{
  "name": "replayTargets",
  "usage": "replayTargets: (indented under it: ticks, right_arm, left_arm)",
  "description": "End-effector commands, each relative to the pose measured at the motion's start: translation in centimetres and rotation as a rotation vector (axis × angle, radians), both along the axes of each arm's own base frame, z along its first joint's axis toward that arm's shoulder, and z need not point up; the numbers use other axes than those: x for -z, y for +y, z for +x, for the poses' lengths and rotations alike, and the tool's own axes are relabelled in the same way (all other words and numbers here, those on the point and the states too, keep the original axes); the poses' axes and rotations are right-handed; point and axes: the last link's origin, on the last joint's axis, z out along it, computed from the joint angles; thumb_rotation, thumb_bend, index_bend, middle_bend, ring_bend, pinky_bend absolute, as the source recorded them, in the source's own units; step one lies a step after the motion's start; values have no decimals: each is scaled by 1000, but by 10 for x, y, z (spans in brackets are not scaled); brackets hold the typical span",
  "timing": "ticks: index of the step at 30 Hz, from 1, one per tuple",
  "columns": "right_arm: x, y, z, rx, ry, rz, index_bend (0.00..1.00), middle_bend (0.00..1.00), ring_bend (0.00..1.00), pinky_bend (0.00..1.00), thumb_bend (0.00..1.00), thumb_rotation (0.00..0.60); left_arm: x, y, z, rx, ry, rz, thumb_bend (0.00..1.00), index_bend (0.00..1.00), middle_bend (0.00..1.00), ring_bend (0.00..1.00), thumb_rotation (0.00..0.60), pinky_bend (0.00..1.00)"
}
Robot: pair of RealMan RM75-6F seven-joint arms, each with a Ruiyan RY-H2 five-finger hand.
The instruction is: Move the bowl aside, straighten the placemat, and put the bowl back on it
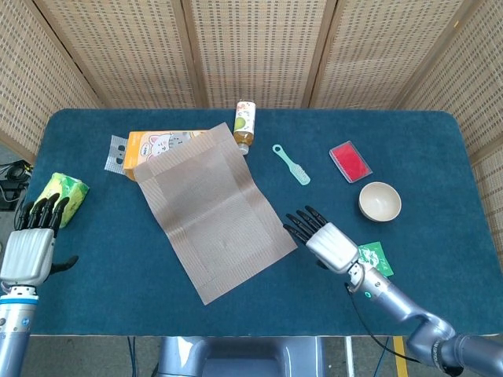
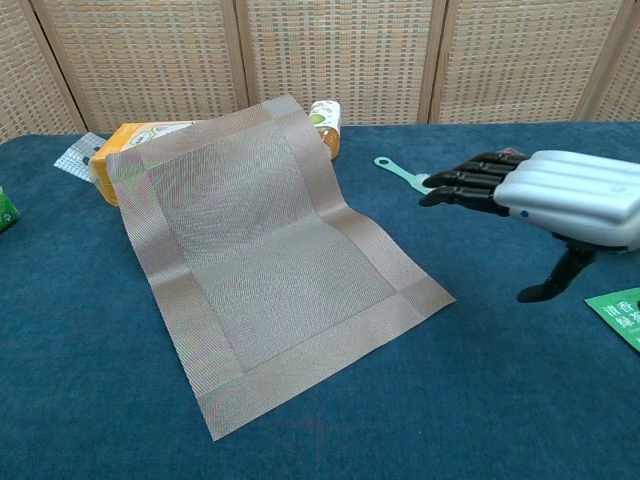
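The brown woven placemat (image 1: 211,214) (image 2: 262,262) lies skewed on the blue table, its far end propped up on an orange box (image 1: 161,144) (image 2: 135,140). A cream bowl (image 1: 380,201) stands off the mat at the right; the chest view hides it behind my right hand. My right hand (image 1: 324,239) (image 2: 560,197) hovers flat with fingers spread, just right of the mat's near right corner, holding nothing. My left hand (image 1: 30,248) is open at the table's left edge, away from the mat, seen only in the head view.
A juice bottle (image 1: 244,124) (image 2: 325,123) lies at the mat's far end. A mint brush (image 1: 292,164) (image 2: 400,172) and a red case (image 1: 350,161) lie beyond my right hand. A green packet (image 1: 372,258) (image 2: 620,312) lies near right, a yellow-green pack (image 1: 60,197) far left.
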Motion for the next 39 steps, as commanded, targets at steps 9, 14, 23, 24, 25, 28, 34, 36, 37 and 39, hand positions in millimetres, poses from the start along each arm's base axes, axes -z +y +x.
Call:
replayTargets:
  ticks: [9,14,23,24,25,28,34,36,37,39]
  right_arm:
    - [47,-30,25,-14,94,32,107,0,0,0,0,600]
    - [61,-33,28,-11,120,49,107,0,0,0,0,600]
    - [76,-38,30,-19,149,63,108,0,0,0,0,600]
    - [77,-38,30,-20,151,64,108,0,0,0,0,600]
    - [78,-39,30,-21,152,65,108,0,0,0,0,600]
    - [79,-39,31,-21,153,67,108,0,0,0,0,600]
    - [84,-43,35,-12,133,65,117,0,0,0,19,600]
    - [85,-44,36,-11,127,64,121,0,0,0,80,600]
    - [86,-45,38,-10,119,64,122,0,0,0,113,600]
    - [87,-47,42,-7,94,63,126,0,0,0,212,600]
  left_arm:
    - [6,9,-5,-1,27,-17,0,0,0,0,600,0]
    - [5,9,-5,-3,20,-12,0,0,0,0,600,0]
    - [-1,10,-8,-15,-4,-3,0,0,0,0,600,0]
    - [-1,11,-8,-16,-6,-3,0,0,0,0,600,0]
    - [-1,11,-8,-16,-7,-4,0,0,0,0,600,0]
    - [-1,11,-8,-16,-7,-6,0,0,0,0,600,0]
    - [-2,11,-9,-18,-15,-8,0,0,0,0,600,0]
    - [-2,10,-8,-18,-17,-9,0,0,0,0,600,0]
    - [-2,10,-8,-18,-18,-10,0,0,0,0,600,0]
    - [-2,10,-8,-16,-19,-9,0,0,0,0,600,0]
